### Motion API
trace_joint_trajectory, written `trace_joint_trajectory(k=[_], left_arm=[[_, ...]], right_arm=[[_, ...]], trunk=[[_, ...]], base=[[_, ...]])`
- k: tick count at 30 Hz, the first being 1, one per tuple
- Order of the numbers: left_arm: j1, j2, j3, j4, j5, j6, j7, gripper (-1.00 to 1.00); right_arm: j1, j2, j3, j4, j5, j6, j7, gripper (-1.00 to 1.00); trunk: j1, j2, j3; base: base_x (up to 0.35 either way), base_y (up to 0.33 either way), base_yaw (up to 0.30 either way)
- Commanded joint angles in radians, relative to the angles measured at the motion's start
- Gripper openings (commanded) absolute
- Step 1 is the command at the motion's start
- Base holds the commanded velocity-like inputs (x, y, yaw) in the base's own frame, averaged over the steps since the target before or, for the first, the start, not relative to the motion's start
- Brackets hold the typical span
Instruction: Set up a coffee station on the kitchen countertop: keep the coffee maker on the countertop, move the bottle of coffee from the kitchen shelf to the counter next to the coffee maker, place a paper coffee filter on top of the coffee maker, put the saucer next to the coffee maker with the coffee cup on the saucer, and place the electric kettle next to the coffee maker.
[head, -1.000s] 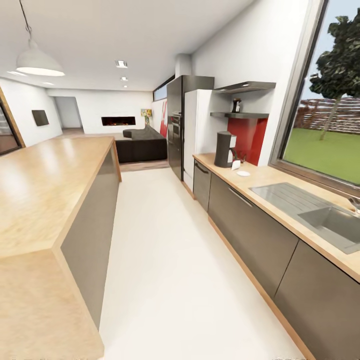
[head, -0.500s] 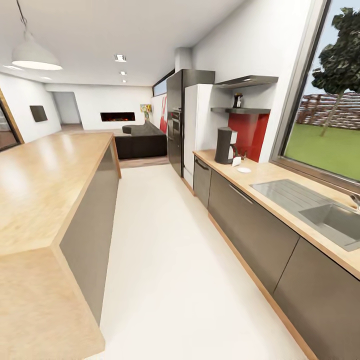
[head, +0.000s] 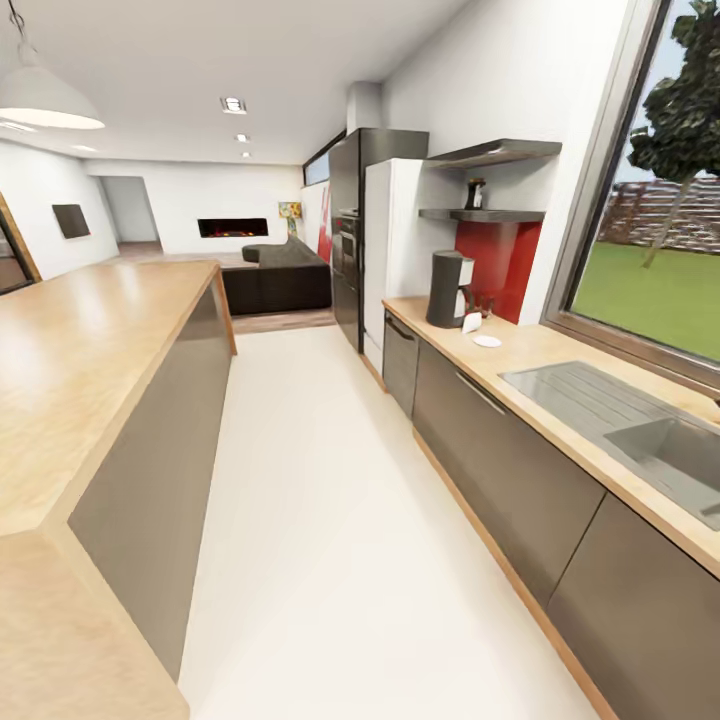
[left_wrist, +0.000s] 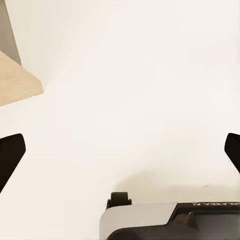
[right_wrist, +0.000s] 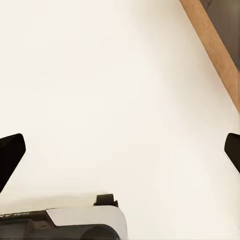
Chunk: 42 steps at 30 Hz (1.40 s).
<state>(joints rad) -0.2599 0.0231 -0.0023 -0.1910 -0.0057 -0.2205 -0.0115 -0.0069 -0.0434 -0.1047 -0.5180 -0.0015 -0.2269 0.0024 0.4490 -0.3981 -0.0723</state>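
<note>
The dark grey coffee maker (head: 449, 289) stands at the far end of the light wood kitchen countertop (head: 540, 352). Beside its base are the white paper coffee filter (head: 471, 322) and the flat white saucer (head: 487, 341). A small dark shape behind them is too small to name. On the thin black kitchen shelf (head: 500, 215) above sits the bottle of coffee (head: 476, 194). My left gripper (left_wrist: 120, 155) hangs open over the white floor, near the island's corner (left_wrist: 17, 82). My right gripper (right_wrist: 120, 152) is also open and empty over the floor, beside the cabinets' wood plinth (right_wrist: 215, 50).
A large wooden island (head: 90, 350) runs along the left and the dark grey cabinets (head: 500, 460) along the right, with a white floor aisle (head: 320, 500) between. A steel sink (head: 640, 425) is set in the near countertop. A white fridge (head: 390, 250) and tall oven unit stand beyond.
The whole head view has shifted, so the camera has moved along the aisle towards the coffee maker. The things on the countertop and shelf stay in place.
</note>
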Motion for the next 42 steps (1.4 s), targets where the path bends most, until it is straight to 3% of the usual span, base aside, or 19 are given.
trace_joint_trajectory(k=[1,39,42], left_arm=[[-0.001,0.0,0.0,0.001,-0.001,-0.003,-0.001,1.0],[-0.001,0.008,0.01,0.001,0.012,-0.005,0.0,1.0],[0.0,0.019,0.01,0.001,0.013,-0.005,0.001,1.0]], right_arm=[[-0.001,0.0,-0.001,0.001,0.0,-0.003,0.001,1.0],[-0.001,-0.001,0.005,0.007,0.006,-0.003,-0.001,1.0],[-0.001,0.001,0.005,0.006,0.005,-0.003,-0.001,1.0]], trunk=[[0.001,-0.002,-0.002],[0.001,-0.002,-0.002],[0.001,-0.002,-0.002]], base=[[0.276,-0.194,0.0],[0.331,-0.02,0.0],[0.335,0.0,0.0]])
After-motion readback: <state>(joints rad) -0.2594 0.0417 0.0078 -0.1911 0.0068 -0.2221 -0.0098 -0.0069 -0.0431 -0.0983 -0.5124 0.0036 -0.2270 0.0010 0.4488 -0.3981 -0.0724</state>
